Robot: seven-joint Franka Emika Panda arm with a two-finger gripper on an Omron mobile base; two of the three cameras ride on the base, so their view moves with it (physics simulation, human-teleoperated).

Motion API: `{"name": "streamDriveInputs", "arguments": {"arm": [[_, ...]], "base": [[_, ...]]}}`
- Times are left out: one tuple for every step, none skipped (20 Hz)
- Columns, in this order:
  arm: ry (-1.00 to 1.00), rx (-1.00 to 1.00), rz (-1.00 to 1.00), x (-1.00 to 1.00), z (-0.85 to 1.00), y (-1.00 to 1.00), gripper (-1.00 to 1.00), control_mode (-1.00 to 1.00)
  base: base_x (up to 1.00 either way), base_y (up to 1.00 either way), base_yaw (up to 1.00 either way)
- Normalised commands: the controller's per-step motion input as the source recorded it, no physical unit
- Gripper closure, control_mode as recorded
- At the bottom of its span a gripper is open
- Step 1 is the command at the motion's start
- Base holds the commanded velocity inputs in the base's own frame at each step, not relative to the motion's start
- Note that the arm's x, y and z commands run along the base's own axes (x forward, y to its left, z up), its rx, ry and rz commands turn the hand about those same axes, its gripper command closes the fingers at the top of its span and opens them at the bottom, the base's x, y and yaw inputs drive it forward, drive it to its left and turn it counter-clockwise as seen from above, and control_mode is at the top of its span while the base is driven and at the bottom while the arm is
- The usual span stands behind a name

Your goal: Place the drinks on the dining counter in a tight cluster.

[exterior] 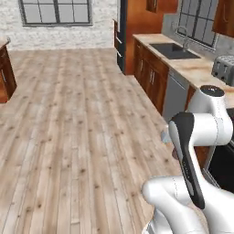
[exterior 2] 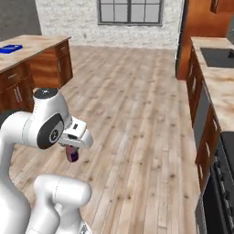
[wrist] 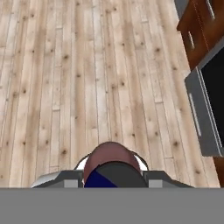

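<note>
Claw (exterior 2: 71, 154) of mine is clamped on the short dark-brown bottle (exterior 2: 72, 154), which sits low and left of centre in the right base view, hanging under my wrist above the plank floor (exterior 2: 137, 114). In the hand view that bottle (wrist: 111, 165) bulges at the bottom centre. Farther out, the dining desk (exterior 2: 32, 48) fills the upper left, a blue item (exterior 2: 10, 48) on it.

The 2 base views look forward and down over the wooden floor (exterior: 77, 137); the hand view looks close down at it.
</note>
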Motion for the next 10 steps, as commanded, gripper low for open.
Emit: {"name": "streamDriveInputs", "arguments": {"arm": [[0.0,0.0,0.0,0.0,0.0,0.0,1.0,1.0],[0.0,0.0,0.0,0.0,0.0,0.0,1.0,1.0],[0.0,0.0,0.0,0.0,0.0,0.0,1.0,1.0],[0.0,0.0,0.0,0.0,0.0,0.0,1.0,1.0],[0.0,0.0,0.0,0.0,0.0,0.0,1.0,1.0],[0.0,0.0,0.0,0.0,0.0,0.0,1.0,1.0],[0.0,0.0,0.0,0.0,0.0,0.0,1.0,1.0],[0.0,0.0,0.0,0.0,0.0,0.0,1.0,1.0],[0.0,0.0,0.0,0.0,0.0,0.0,1.0,1.0],[0.0,0.0,0.0,0.0,0.0,0.0,1.0,1.0]], "base": [[0.0,0.3,1.0],[0.0,0.3,1.0],[0.0,0.33,1.0],[0.0,0.39,0.94],[1.0,0.52,0.51],[1.0,1.0,0.17],[1.0,1.0,0.02],[1.0,1.0,0.0],[1.0,1.0,0.0],[1.0,1.0,0.0]]}}
